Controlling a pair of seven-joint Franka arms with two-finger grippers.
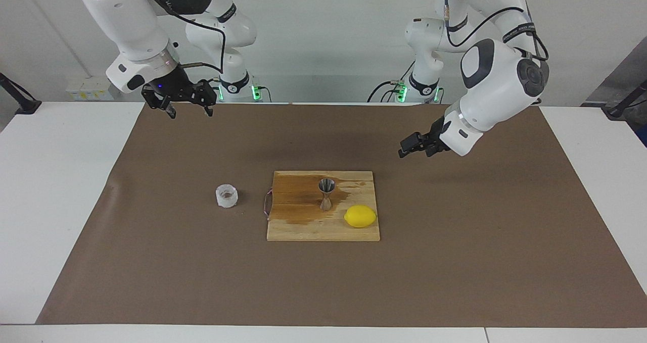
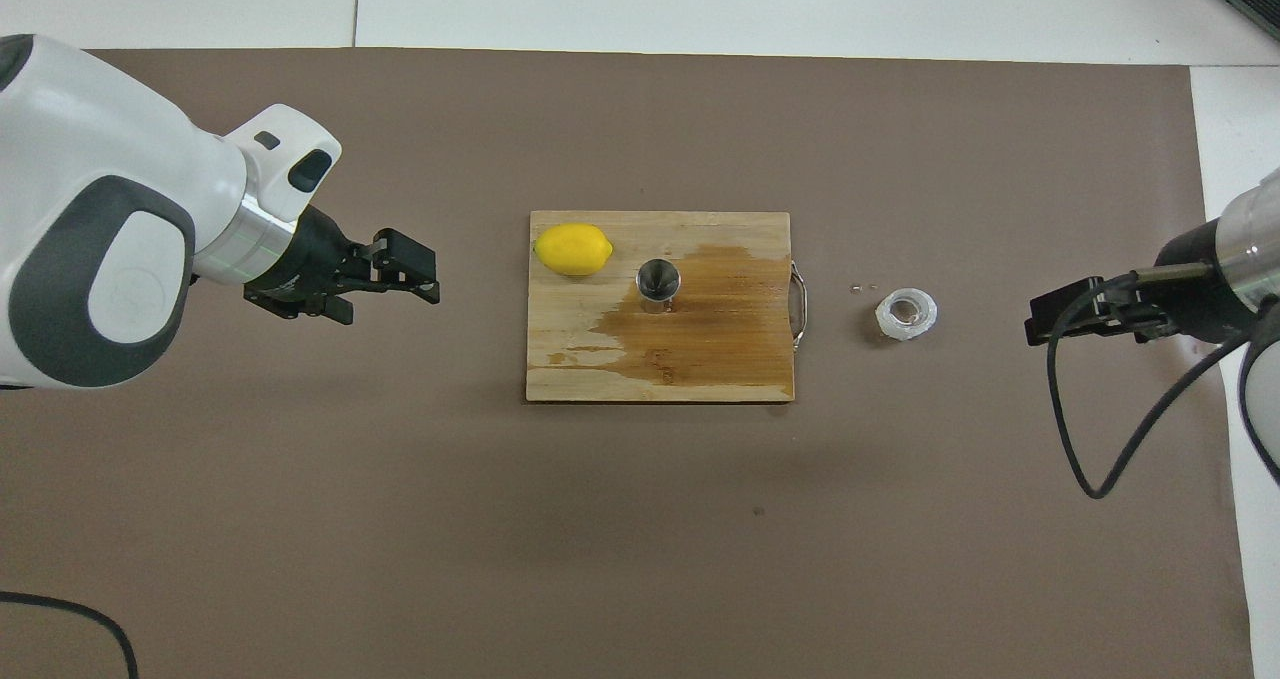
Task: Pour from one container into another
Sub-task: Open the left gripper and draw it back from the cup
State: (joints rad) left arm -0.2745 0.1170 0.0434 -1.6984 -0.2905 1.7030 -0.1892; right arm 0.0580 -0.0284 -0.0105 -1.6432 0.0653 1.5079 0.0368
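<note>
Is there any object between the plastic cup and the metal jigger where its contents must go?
Nothing visible stands between them. The plastic cup sits on the brown mat beside the cutting board, and the jigger stands upright on it. The lemon lies toward the left arm's end.

Metal jigger [image 1: 326, 194] upright on wet board [image 1: 298, 229], ridged plastic cup [image 1: 226, 195] beside board

The plastic cup [image 2: 907, 315] is too small to show its contents; the overhead view's edges cut off both arms.
</note>
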